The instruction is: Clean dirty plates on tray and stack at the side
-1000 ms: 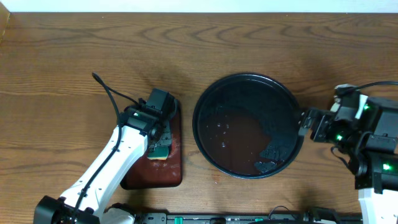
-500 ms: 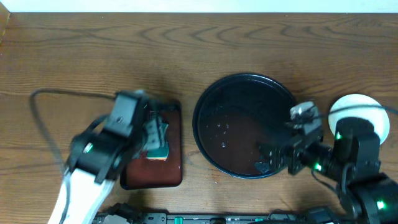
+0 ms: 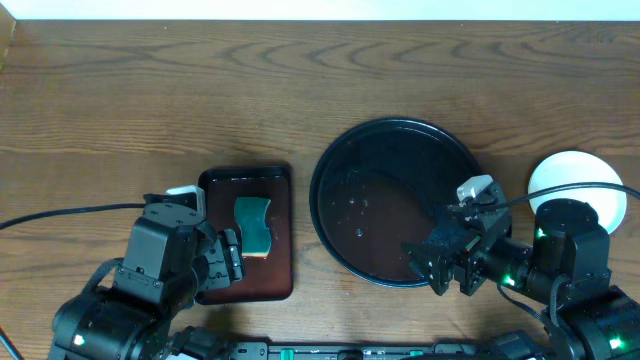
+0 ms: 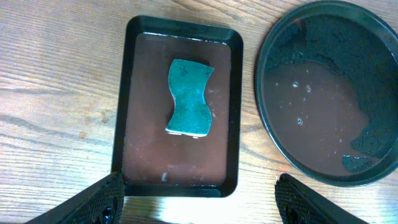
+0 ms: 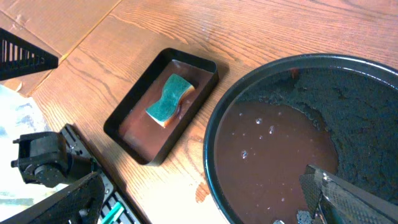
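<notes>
While right gripper [image 5: 202, 177] hangs over the near-right part of the tray [image 3: 380, 150], left gripper [image 4: 199, 180] hangs over the red-brown dish [image 4: 120, 112]. Both have fingers spread wide, nothing held. The plates [image 3: 572, 172] lie flat right of the tray, apart from it, partly hidden. Probably a stack, count unclear.

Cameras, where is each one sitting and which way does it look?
Overhead: above the table, looking straight down; both arms show, left gripper and right gripper, plus a white plate.
Left wrist: on the left arm, facing down at the sponge in the small tray; its two fingers frame the bottom.
Right wrist: high over the black tray, slanting toward the small tray; its fingers show below.
Shared: both wrist views see sponge, small tray and black tray.
</notes>
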{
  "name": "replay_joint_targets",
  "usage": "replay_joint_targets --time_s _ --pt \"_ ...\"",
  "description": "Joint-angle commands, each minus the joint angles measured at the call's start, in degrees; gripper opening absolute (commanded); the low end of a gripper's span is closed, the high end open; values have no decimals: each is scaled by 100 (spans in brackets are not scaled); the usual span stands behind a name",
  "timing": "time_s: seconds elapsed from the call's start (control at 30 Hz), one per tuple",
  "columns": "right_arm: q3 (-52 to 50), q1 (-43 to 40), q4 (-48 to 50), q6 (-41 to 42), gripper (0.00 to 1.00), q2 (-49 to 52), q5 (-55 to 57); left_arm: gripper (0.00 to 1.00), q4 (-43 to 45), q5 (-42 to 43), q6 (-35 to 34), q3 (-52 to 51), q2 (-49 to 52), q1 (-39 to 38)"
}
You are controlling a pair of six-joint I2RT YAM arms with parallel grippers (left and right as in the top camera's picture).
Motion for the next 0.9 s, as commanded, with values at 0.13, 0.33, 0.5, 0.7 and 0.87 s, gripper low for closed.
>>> replay_joint_targets --time_s 0.13,0.33,0.5,0.7,0.87 --pt "37 66 -2 -85 99 -9 -63 79 -20 13 28 39 -2 24" --pt "-48 0 -138 -437 99 -415 319 79 -20 15 31 39 -2 24" --pt "-566 -492 813 -634 99 -1353 1099 79 -20 13 31 39 -2 24" --pt "-1668 -935 1318 -643 99 -2549 1095 79 -20 13 31 39 -2 24" --pt "-2535 -949 1602 -643 99 -3467 1250 79 -20 13 28 39 -2 24"
